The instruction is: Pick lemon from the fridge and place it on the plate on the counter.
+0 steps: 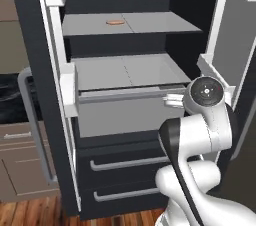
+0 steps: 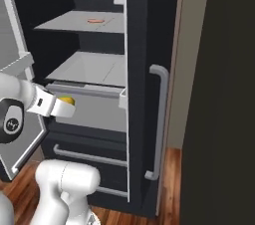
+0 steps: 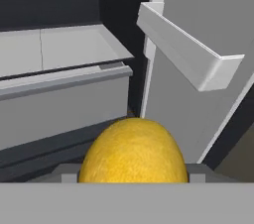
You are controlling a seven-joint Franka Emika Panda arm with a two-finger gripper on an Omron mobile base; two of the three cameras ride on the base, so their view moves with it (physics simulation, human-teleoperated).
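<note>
Yellow and pebbled, one lemon (image 3: pixel 133 151) sits clamped in the gripper (image 2: pixel 63 108), bulging up between the two finger tips in the hand view; in the right base view it shows as a small yellow spot (image 2: pixel 67 101) at the end of the white hand, just in front of the grey drawer (image 2: pixel 97 107). The fridge (image 1: pixel 125 40) stands open with both doors swung wide. Inside I count two grey shelves, one drawer below them, and two dark lower drawers with silver bar handles. One thin pinkish-orange stick (image 1: pixel 114 22) lies alone on the upper shelf (image 1: pixel 150 22). One white door bin (image 3: pixel 186 49) juts from the door close beside the held lemon. One curved grey bar handle (image 2: pixel 158 119) runs down the door's outer face. At the far left, a strip of black marbled counter (image 1: pixel 10 100) shows above taupe drawers.
</note>
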